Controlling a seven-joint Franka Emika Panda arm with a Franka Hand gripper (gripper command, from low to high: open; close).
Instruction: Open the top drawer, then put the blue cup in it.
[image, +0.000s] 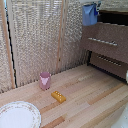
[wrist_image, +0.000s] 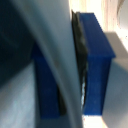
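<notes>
Pincer (wrist_image: 75, 70) clamps the blue cup (wrist_image: 95, 60) — wall pinched between its fingers — above the top drawer (image: 105, 42).

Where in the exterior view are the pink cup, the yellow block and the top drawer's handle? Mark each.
pink cup (image: 45, 80): exterior view, on its side wall.
yellow block (image: 58, 96): exterior view, on its top face.
top drawer handle (image: 102, 41): exterior view, mid-bar.

Two cups, blue (image: 90, 14) and pink (image: 45, 80); two drawers (image: 105, 42); one plate (image: 19, 116); one yellow block (image: 58, 96).
</notes>
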